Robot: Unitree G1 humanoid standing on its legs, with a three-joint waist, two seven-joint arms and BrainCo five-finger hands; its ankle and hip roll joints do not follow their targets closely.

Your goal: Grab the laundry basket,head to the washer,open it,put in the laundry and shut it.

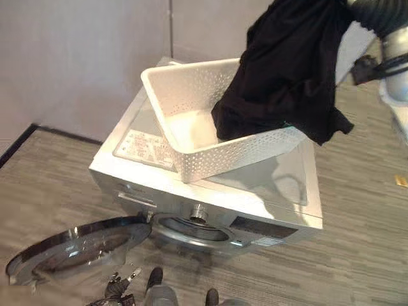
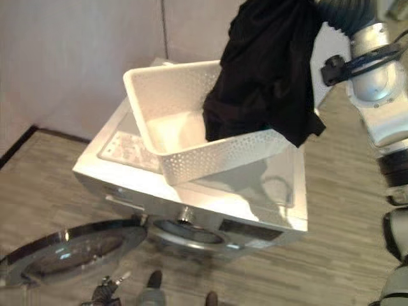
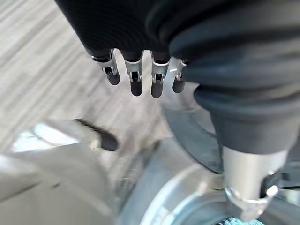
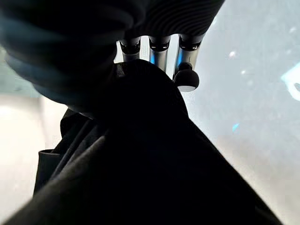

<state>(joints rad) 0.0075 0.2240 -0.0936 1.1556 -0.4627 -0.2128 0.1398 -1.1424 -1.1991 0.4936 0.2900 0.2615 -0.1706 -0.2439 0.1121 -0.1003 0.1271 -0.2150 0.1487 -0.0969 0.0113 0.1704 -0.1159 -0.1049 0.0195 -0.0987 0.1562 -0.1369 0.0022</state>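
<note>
A white perforated laundry basket (image 1: 210, 159) stands tilted on top of the silver washer (image 1: 280, 191). A black garment (image 1: 287, 70) hangs over the basket's right half, its lower end still inside and one flap draped over the right rim. My right hand (image 4: 159, 49) is shut on the top of this garment (image 4: 140, 154), with fingers and thumb curled round the cloth. The washer's round door (image 1: 73, 252) stands swung open at the lower left, and the drum opening (image 1: 191, 228) is exposed. My left hand (image 3: 136, 77) hangs low near the door with relaxed fingers, holding nothing.
A grey wall (image 1: 76, 57) runs close behind the washer, with a dark baseboard (image 1: 19, 143) on the left. Striped wood-look floor (image 1: 44, 197) surrounds the washer. A small yellow object (image 1: 400, 181) lies on the floor at the far right.
</note>
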